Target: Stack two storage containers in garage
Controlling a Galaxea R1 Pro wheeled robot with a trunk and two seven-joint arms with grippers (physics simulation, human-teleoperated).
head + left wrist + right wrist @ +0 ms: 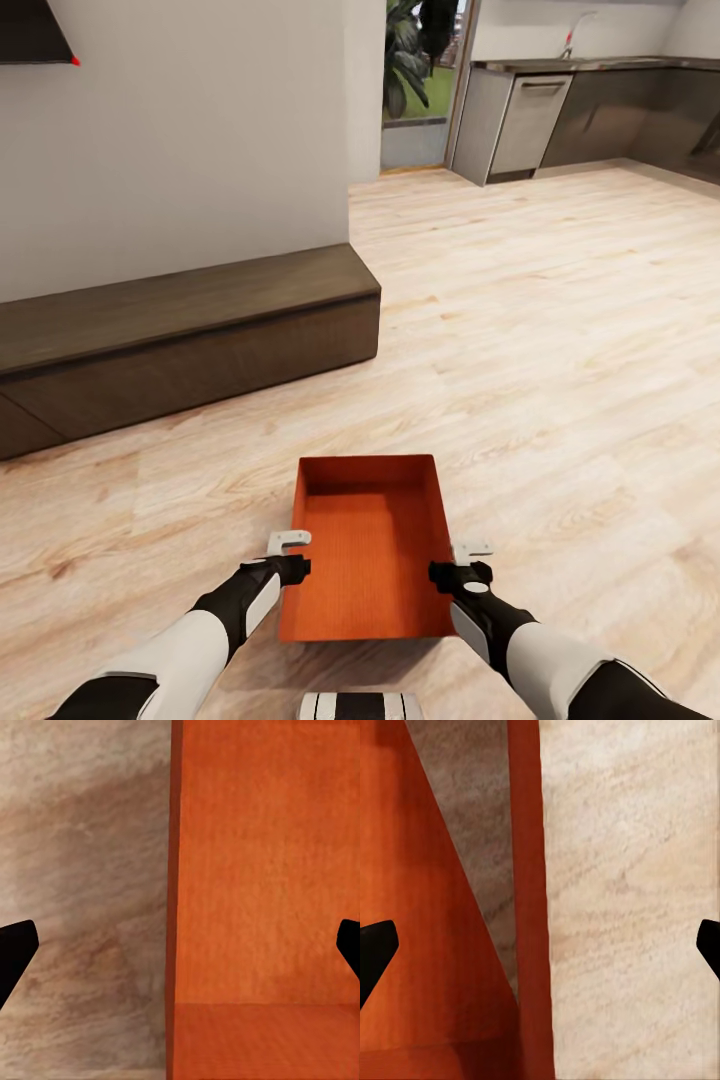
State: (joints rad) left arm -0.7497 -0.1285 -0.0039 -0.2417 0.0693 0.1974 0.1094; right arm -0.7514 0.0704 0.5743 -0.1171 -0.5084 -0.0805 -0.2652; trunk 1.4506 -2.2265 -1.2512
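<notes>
**Asker:** Both grippers — what are they doing, and where does the bin sit?

**Watcher:** Left gripper [290, 556] and right gripper [462, 562] flank one orange-red, open-top rectangular plastic storage container [368, 545]. It sits directly ahead of the robot, over the light wood-plank floor [560, 330] of the living room. Each wrist view shows a long wall of the bin running between two spread dark fingertips, so the jaws stand open astride the walls, one finger inside and one outside. Whether any pad touches plastic, I cannot tell.

**Asker:** Which relation matters for the coming move?

**Watcher:** The bin's long axis runs straight away from the robot, so its two long walls face the two arms. The left long wall lies in the left gripper's gap, the right one in the right gripper's. Both arms are about equally near, each roughly midway along its wall. I judge a two-sided grasp is in hand, and closing evenly matters, or the bin could twist.

**Asker:** Lifted, or resting?

**Watcher:** Hard to say; the right wrist view shows floor under the rim, but the gap is unclear.

**Asker:** Any labels or writing?

**Watcher:** None readable on the bin, on the long low dark-brown wooden cabinet [180, 340] against the white wall, or on the grey kitchen units [560, 110] well beyond.
</notes>
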